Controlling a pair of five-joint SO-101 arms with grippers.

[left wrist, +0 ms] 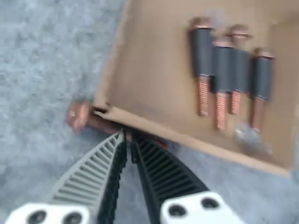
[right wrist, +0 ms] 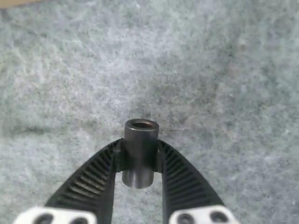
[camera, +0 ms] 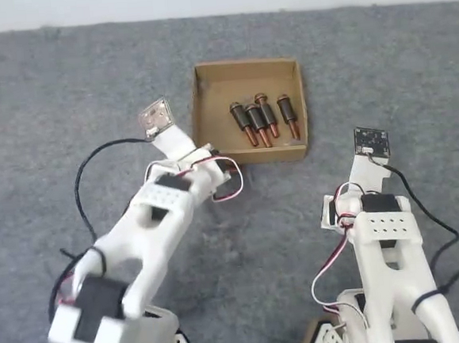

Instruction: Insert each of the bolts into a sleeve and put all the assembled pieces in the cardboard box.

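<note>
The cardboard box (camera: 209, 109) sits at the middle back of the grey carpet, with several assembled pieces (camera: 261, 121) lying side by side in it, dark sleeves on copper bolts. In the left wrist view my left gripper (left wrist: 127, 136) is at the box's (left wrist: 149, 70) near outer corner, shut empty at a copper bolt (left wrist: 78, 115) lying crosswise just outside the wall; the assembled pieces (left wrist: 229, 70) lie beyond. My right gripper (right wrist: 139, 147) is shut on an upright dark sleeve (right wrist: 140, 140), open end up, above bare carpet to the right of the box.
Grey carpet (camera: 50, 114) covers the whole table. Both arms' cables (camera: 83, 183) trail toward the front edge. The right arm (camera: 381, 231) stands at the front right, the left arm (camera: 140, 242) stretches from the front left toward the box.
</note>
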